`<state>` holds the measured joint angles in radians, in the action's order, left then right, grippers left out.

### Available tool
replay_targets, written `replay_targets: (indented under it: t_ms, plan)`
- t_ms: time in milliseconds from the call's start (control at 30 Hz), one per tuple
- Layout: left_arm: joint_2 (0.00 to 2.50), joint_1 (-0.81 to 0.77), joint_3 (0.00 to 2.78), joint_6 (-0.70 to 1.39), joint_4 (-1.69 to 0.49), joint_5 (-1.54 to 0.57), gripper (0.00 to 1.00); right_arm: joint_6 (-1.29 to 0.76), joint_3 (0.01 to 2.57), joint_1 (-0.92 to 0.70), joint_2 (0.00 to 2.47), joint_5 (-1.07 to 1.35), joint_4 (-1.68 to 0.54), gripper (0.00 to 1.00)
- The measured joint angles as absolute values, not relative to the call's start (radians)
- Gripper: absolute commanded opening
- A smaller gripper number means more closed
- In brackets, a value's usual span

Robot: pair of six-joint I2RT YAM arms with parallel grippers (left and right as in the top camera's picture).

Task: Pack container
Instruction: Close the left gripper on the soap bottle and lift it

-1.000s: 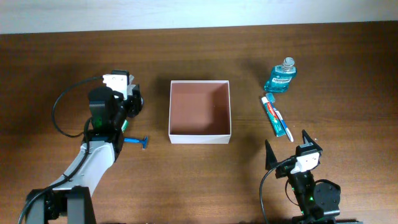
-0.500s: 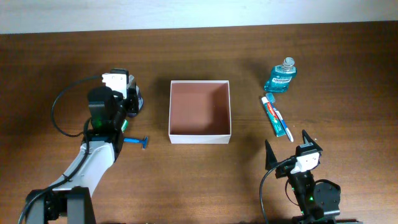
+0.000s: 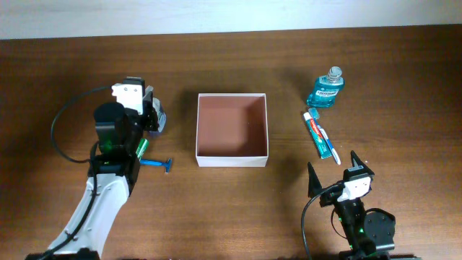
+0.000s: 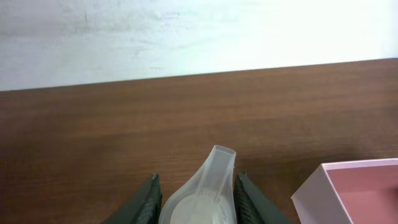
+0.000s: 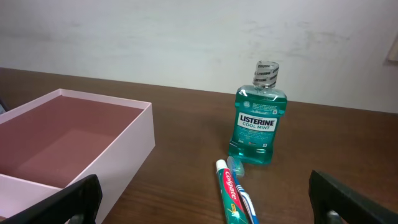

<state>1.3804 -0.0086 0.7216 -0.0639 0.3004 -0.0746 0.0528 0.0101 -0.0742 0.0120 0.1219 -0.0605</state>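
The container, a square white-walled box with a reddish-brown inside, sits mid-table; its corner shows in the left wrist view and its side in the right wrist view. My left gripper is left of the container and shut on a translucent white floss dispenser, held above the table. My right gripper is open and empty near the front edge, right of the container. A teal mouthwash bottle, a toothpaste tube and a toothbrush lie beyond it.
A blue razor lies on the table left of the container's front corner. A small green item shows partly under my left arm. A pale wall runs behind the table's far edge.
My left arm has risen and shifted slightly left with the floss dispenser in its jaws. The right arm and the other items have not moved.
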Motion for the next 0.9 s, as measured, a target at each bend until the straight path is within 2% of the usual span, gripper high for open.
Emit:
replay_targets:
  t_ms: [500,567,600,700,900]
  plan:
    - [1.125,-0.009,0.723,0.022,0.250,-0.078,0.29,0.054,0.010,-0.074,0.012,0.122,-0.060,0.99]
    - [1.122,-0.009,0.723,0.025,0.211,-0.079,0.41,0.052,0.010,-0.074,0.012,0.122,-0.060,0.99]
    - [1.129,-0.009,0.723,0.031,0.192,-0.083,0.52,0.053,0.010,-0.074,0.012,0.122,-0.060,0.99]
    - [1.163,-0.009,0.723,0.037,0.178,-0.116,0.63,0.053,0.010,-0.074,0.012,0.122,-0.060,0.98]
    - [1.238,-0.009,0.723,0.042,0.170,-0.230,0.65,0.052,0.010,-0.074,0.012,0.122,-0.060,0.99]
